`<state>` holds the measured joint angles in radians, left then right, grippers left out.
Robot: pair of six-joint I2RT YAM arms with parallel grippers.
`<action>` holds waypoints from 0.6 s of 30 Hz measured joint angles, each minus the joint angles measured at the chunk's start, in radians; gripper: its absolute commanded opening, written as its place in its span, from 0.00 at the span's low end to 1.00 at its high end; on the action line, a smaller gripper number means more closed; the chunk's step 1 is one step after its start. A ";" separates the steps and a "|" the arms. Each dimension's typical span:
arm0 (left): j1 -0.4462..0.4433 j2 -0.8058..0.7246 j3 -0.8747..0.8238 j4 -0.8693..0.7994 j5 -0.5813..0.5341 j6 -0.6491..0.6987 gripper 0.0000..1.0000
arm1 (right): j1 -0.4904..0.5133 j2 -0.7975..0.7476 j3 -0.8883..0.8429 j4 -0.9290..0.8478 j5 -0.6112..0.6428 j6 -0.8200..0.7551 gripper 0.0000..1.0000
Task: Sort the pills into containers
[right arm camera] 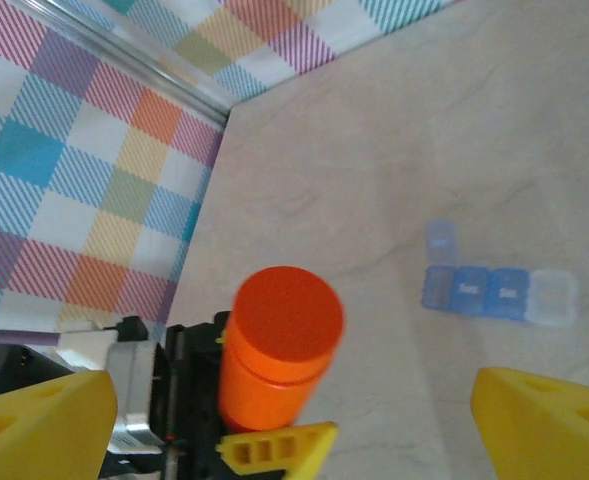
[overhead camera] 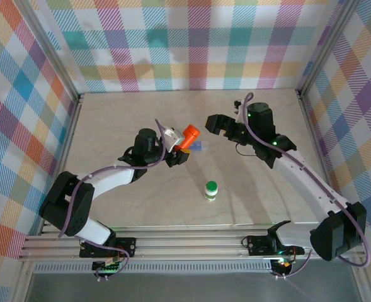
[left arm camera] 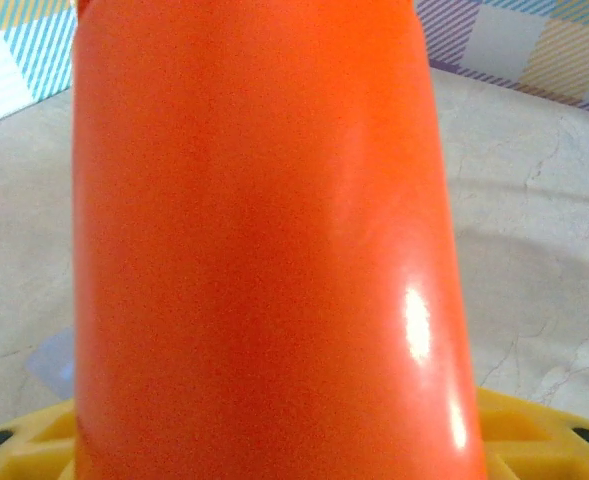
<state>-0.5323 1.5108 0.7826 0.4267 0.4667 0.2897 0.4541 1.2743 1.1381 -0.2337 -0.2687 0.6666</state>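
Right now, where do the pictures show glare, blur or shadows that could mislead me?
Left wrist view: the orange bottle is very close and soft, with a white glare spot on its right side. Right wrist view: its top edge looks slightly smeared, and the blue pill box is a little soft. Top view: even light, faint shadows beside the arms, and the green-capped bottle is sharp.

An orange plastic pill bottle (overhead camera: 188, 134) with its cap on is gripped low on its body by the left hand (overhead camera: 180, 145), tilted above the desk (overhead camera: 109, 126). Just beside it lies a flat strip of translucent blue and clear pill compartments (right arm camera: 499, 292), one end lid open. A small green-capped white bottle (overhead camera: 211, 190) stands upright, apart, nearer the arms.
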 measured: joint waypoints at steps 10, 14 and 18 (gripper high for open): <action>-0.010 0.036 0.005 0.138 0.005 0.011 0.00 | 0.056 0.133 0.050 0.005 -0.005 0.040 0.84; -0.016 0.049 0.008 0.156 0.015 0.011 0.00 | 0.058 0.154 0.059 0.007 -0.009 0.055 0.75; -0.020 0.053 0.014 0.157 0.028 0.011 0.00 | 0.065 0.156 0.063 0.022 -0.019 0.059 0.67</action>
<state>-0.5526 1.5642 0.7967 0.5838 0.4950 0.3008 0.5190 1.4303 1.2015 -0.2119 -0.2874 0.7258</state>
